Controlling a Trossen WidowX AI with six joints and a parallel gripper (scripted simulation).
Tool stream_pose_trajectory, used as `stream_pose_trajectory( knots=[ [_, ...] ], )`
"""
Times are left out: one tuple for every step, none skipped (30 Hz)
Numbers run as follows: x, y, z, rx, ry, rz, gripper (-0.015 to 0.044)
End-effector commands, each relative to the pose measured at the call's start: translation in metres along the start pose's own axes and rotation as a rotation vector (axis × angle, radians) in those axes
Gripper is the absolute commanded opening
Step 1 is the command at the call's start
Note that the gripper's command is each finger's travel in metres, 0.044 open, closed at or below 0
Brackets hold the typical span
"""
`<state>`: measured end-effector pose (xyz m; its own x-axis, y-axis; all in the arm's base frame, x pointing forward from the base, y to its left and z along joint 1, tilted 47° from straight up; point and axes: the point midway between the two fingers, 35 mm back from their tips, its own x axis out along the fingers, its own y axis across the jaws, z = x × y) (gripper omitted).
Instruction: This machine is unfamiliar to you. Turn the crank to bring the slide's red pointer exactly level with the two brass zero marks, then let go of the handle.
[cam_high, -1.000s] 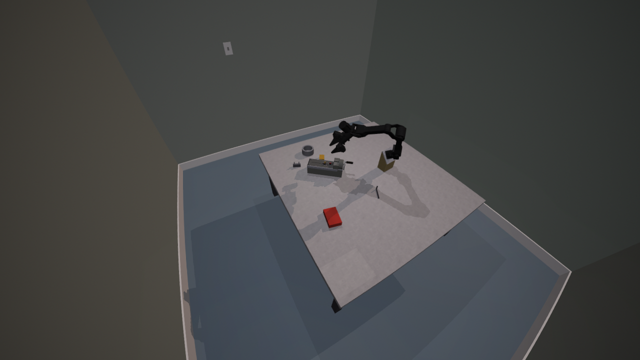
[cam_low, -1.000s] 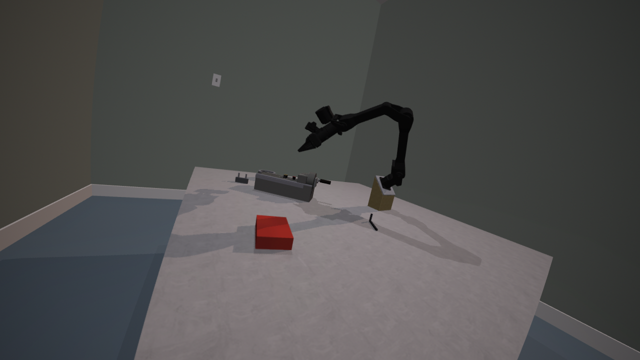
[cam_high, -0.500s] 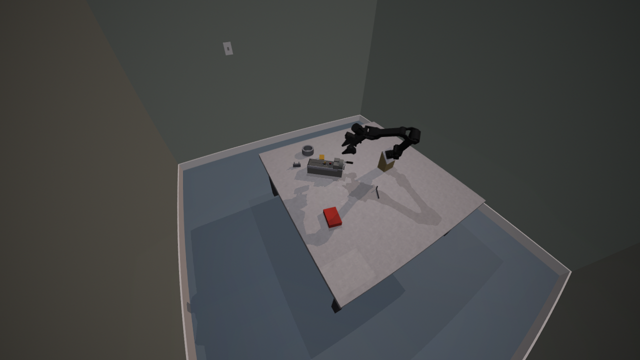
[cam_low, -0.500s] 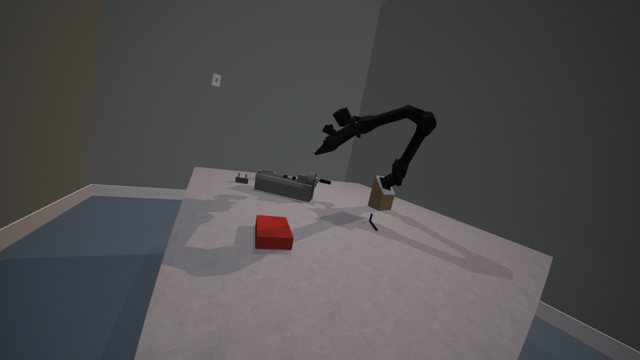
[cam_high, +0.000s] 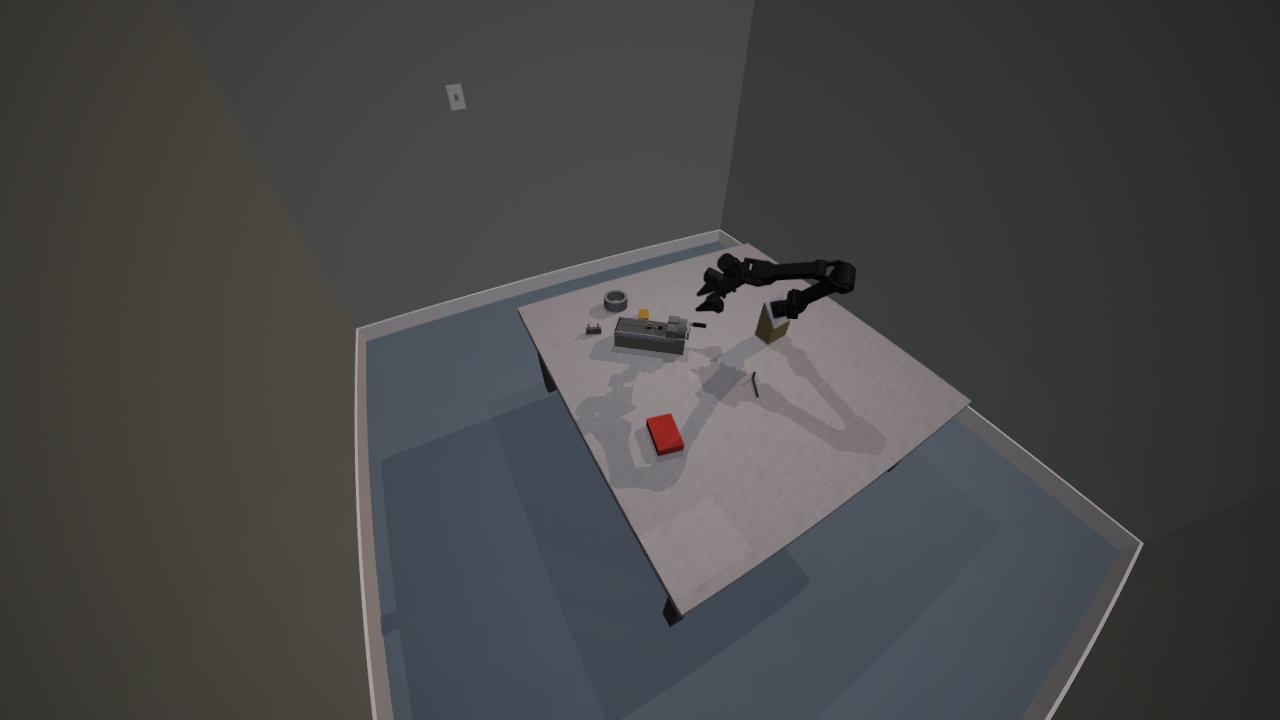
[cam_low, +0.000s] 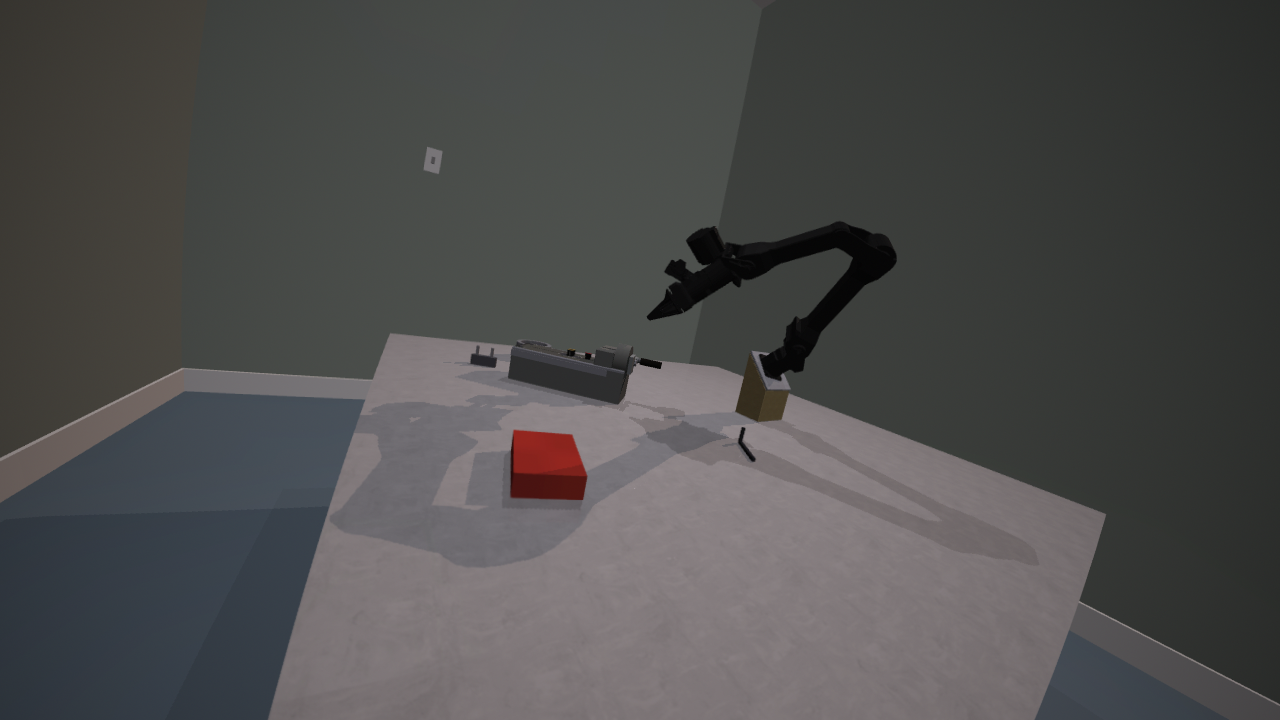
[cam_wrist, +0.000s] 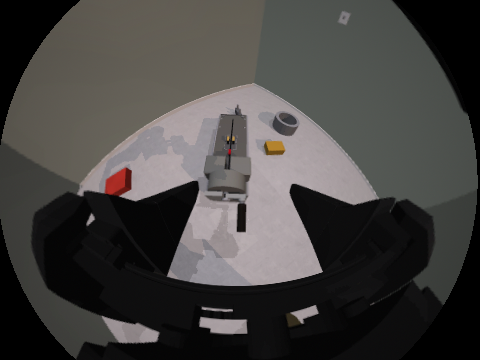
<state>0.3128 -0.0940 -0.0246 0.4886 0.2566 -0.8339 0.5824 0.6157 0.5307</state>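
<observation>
The grey machine (cam_high: 648, 342) (cam_low: 563, 377) (cam_wrist: 240, 131) stands on the table. Its black crank handle (cam_high: 699, 325) (cam_low: 651, 363) (cam_wrist: 241, 218) sticks out from the drum end, towards the arm. In the wrist view the slide's red pointer (cam_wrist: 229, 152) sits in the slot, between the drum and the two brass zero marks (cam_wrist: 230, 140), short of the marks and not level with them. My gripper (cam_high: 698, 301) (cam_low: 648, 317) (cam_wrist: 246, 187) is open and empty. It hangs above the handle end of the machine, touching nothing, with the handle showing between the fingers in the wrist view.
A red block (cam_high: 664, 433) (cam_low: 547, 481) (cam_wrist: 119, 181) lies to one side. A yellow block (cam_high: 643, 314) (cam_wrist: 274, 147) and a grey ring (cam_high: 614, 306) (cam_wrist: 280, 128) are on the other. A small two-pin part (cam_high: 593, 330) (cam_low: 483, 360) is past the far end. A bent black rod (cam_high: 753, 378) (cam_low: 747, 449) lies near the arm's base.
</observation>
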Motion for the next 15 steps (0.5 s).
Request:
stream_pose_trajectory(
  knots=[
    [0.013, -0.003, -0.017, 0.010, 0.018, -0.011, 0.0440],
    [0.017, -0.002, -0.021, 0.010, 0.018, -0.011, 0.0440],
    [0.021, -0.002, -0.025, 0.010, 0.018, -0.011, 0.0440],
    [0.025, -0.002, -0.029, 0.010, 0.018, -0.011, 0.0440],
    [0.028, -0.002, -0.033, 0.010, 0.018, -0.010, 0.0440],
    [0.032, -0.002, -0.037, 0.010, 0.018, -0.010, 0.0440],
    [0.035, -0.002, -0.041, 0.011, 0.018, -0.009, 0.0440],
    [0.038, -0.002, -0.045, 0.011, 0.018, -0.009, 0.0440],
    [0.041, -0.003, -0.049, 0.011, 0.018, -0.008, 0.0440],
    [0.042, -0.003, -0.051, 0.011, 0.018, -0.008, 0.0440],
    [0.042, -0.003, -0.052, 0.011, 0.018, -0.008, 0.0440],
    [0.042, -0.003, -0.052, 0.011, 0.018, -0.008, 0.0440],
    [0.043, -0.003, -0.052, 0.011, 0.018, -0.008, 0.0440],
    [0.043, -0.003, -0.052, 0.011, 0.018, -0.008, 0.0440],
    [0.044, -0.002, -0.053, 0.011, 0.018, -0.008, 0.0440]
  ],
)
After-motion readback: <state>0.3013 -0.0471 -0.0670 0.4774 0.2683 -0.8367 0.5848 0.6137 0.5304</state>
